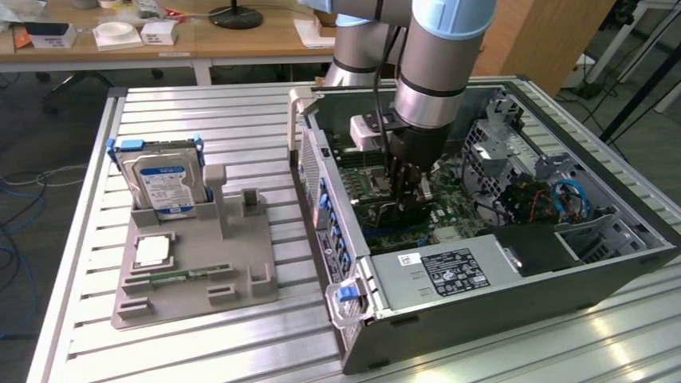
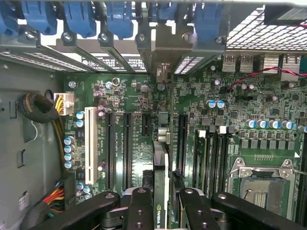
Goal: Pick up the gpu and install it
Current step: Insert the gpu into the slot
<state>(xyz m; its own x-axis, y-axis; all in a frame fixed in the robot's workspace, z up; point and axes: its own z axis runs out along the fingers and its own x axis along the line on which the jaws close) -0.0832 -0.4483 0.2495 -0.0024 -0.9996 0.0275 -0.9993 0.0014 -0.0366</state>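
- Exterior view: the grey and pale-blue robot arm [image 1: 431, 72] reaches straight down into the open black tower computer case [image 1: 596, 263], which lies on its side on the ribbed aluminium table [image 1: 213, 343].
- The dark gripper [image 1: 407, 209] is low inside the case, just above the green motherboard [image 1: 452, 215], near the middle of the picture.
- Between its fingers a thin dark card stands on edge; this is the gpu [image 1: 410, 214], close to the board.
- At 9 o'clock from the case a grey plastic parts holder [image 1: 191, 295] sits on the table, well apart from the gripper.
- A silver hard drive with a blue-and-white label [image 1: 159, 187] stands upright at the holder's 12 o'clock end.
- A slim green memory stick [image 1: 175, 277] lies flat near the holder's 6 o'clock end, and a small square silver chip [image 1: 152, 251] lies between the two.
- At 5 o'clock from the gripper is the grey power supply box [image 1: 442, 275] with a black label.
- Wrist view: the black gripper's fingers [image 2: 140, 211] press on either side of the gpu [image 2: 159, 191], seen edge-on with a green logo on it, so the jaws are narrow and clamped on the card.
- The card's edge runs toward 12 o'clock over the motherboard [image 2: 268, 143], lined up among the long black expansion slots [image 2: 127, 148].
- A white slot [image 2: 88, 139] lies at 10 o'clock from the card.
- The silver processor socket [image 2: 261, 184] lies at 3 o'clock from it.
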